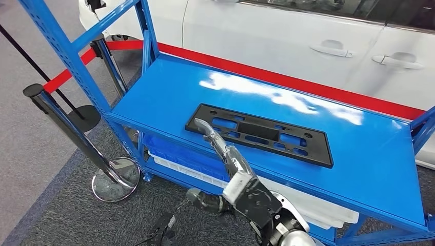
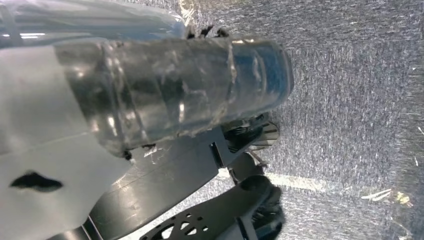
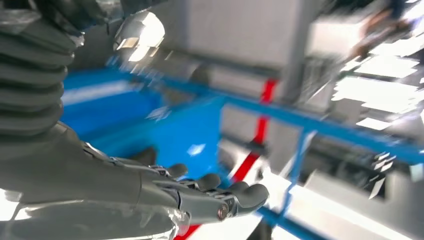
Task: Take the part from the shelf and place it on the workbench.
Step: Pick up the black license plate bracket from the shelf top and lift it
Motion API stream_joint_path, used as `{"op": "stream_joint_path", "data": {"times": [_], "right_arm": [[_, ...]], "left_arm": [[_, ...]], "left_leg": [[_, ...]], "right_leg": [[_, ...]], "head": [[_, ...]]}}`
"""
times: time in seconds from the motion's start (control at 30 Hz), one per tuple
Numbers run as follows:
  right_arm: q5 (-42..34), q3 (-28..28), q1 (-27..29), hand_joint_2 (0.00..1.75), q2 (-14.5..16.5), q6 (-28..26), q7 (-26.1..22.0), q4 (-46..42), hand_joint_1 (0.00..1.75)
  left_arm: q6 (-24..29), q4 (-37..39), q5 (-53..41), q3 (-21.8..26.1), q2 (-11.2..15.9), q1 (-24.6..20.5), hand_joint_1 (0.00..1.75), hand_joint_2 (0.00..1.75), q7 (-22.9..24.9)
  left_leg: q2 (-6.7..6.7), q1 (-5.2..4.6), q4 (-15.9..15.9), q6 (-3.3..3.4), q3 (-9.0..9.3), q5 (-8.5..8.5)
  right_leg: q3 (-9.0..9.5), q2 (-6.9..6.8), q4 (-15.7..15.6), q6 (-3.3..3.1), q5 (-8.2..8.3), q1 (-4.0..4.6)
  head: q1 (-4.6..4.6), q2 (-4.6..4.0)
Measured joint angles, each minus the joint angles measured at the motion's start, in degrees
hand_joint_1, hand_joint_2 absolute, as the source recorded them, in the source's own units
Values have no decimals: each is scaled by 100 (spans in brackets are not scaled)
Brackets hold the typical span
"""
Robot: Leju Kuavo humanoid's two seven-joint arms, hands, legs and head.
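The blue shelf top lies broad and bare around the flat black part. Blue uprights frame its left end, and a white car stands close behind. A stanchion post stands near the front-left corner.
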Motion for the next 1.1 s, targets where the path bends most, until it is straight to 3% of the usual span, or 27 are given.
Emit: {"op": "stream_joint_path", "data": {"times": [0.07, 0.1, 0.17, 0.23, 0.3, 0.4, 0.47, 0.53, 0.57, 0.6, 0.63, 0.7, 0.77, 0.87, 0.93, 1.03, 1.1], "right_arm": [[382, 86, -129, 175, 40, -126, 237, 344, 0], [546, 123, -196, 175, 71, -180, 333, 524, 0], [796, 175, -370, 175, 154, -261, 487, 881, 0], [939, 204, -591, 175, 255, -321, 594, 1255, 0], [965, 216, -789, 175, 363, -334, 643, 1633, 0], [895, 219, -1026, 175, 520, -300, 621, 2117, 0], [889, 220, -1167, 175, 616, -303, 603, 2384, 0], [967, 229, -1268, 175, 693, -313, 609, 2646, 0], [1039, 243, -1315, 175, 727, -319, 621, 2786, 0], [1122, 256, -1369, 175, 758, -324, 637, 2928, 0], [1207, 269, -1437, 175, 790, -332, 654, 3062, 0], [1408, 286, -1592, 175, 855, -379, 701, 3313, 0], [1699, 324, -1758, 175, 921, -478, 767, 3553, 0], [2226, 417, -1954, 175, 998, -618, 901, 3905, 0], [2461, 465, -2067, 175, 1036, -646, 974, 4105, 0], [2587, 534, -2182, 175, 1067, -637, 1023, 4359, 0], [2595, 576, -2192, 175, 1074, -635, 1026, 4511, 0]], "left_arm": [[15, 0, -12, -27, -1, -5, 0, 0, 78], [20, 0, -26, -41, -2, -8, 0, 0, 111], [26, 0, -66, -80, -4, -27, 0, 0, 169], [32, 0, -114, -116, -22, -63, 0, 0, 217], [36, 0, -157, -131, -48, -98, 0, 0, 249], [36, 0, -196, -146, -66, -140, 0, 0, 282], [31, 0, -214, -158, -67, -172, 0, 0, 294], [12, 0, -243, -180, -68, -190, 0, 0, 317], [2, 0, -264, -197, -68, -192, 0, 0, 332], [-5, 0, -281, -213, -68, -193, 0, 0, 346], [-9, 0, -297, -227, -68, -198, 0, 0, 358], [-17, 0, -329, -240, -74, -223, 0, 0, 383], [-29, 0, -368, -249, -90, -257, 0, 0, 415], [-46, 0, -428, -261, -105, -275, 0, 0, 459], [-61, 0, -465, -263, -112, -292, 0, 0, 482], [-79, 0, -499, -263, -131, -324, 0, 0, 520], [-82, 0, -502, -265, -142, -324, 0, 0, 533]], "left_leg": [[-2, -32, 6, 31, 6, -17], [-7, -49, 9, 42, 14, -26], [-23, -80, 13, 52, 45, -45], [-35, -109, 19, 39, 56, -58], [-36, -112, 14, -6, 34, -44], [-30, -101, 52, -102, 0, -78], [-17, -76, 453, -179, -178, -328], [-8, -33, 1157, -252, -503, -639], [-6, -7, 1400, -283, -623, -691], [-4, 17, 1461, -313, -661, -642], [-1, 42, 1294, -339, -587, -489], [3, 78, 594, -387, -253, -140], [-10, 69, 129, -360, -32, -36], [-24, 47, 80, -221, -26, -63], [-21, 56, 44, -131, -5, -46], [-10, 47, 24, -48, 18, -50], [-13, 32, 27, -33, 25, -59]], "right_leg": [[-335, 1, 544, -21, -104, 19], [-385, 1, 549, -43, 1, 26], [-208, 2, -22, -128, 450, 63], [45, -1, -666, -216, 741, 111], [131, -1, -891, -245, 765, 143], [169, -5, -1003, -268, 827, 96], [203, -20, -1059, -280, 861, 57], [206, -33, -1061, -288, 862, 54], [206, -37, -1057, -289, 859, 50], [205, -37, -1048, -284, 853, 42], [205, -33, -1031, -271, 841, 28], [196, -20, -972, -218, 793, 0], [156, -11, -906, -151, 755, 5], [119, -7, -909, -70, 756, 16], [41, -11, -743, -27, 637, 4], [-443, -13, 260, 3, 195, 10], [-726, -13, 746, 0, 114, 13]], "head": [[-1, 1], [-1, 1], [-1, 2], [-9, 1], [-17, 1], [-15, 1], [-40, 1], [-60, 1], [-59, 1], [-60, 1], [-61, 2], [-66, 1], [-82, 1], [-73, 1], [-59, 1], [-36, 1], [-36, 2]]}}
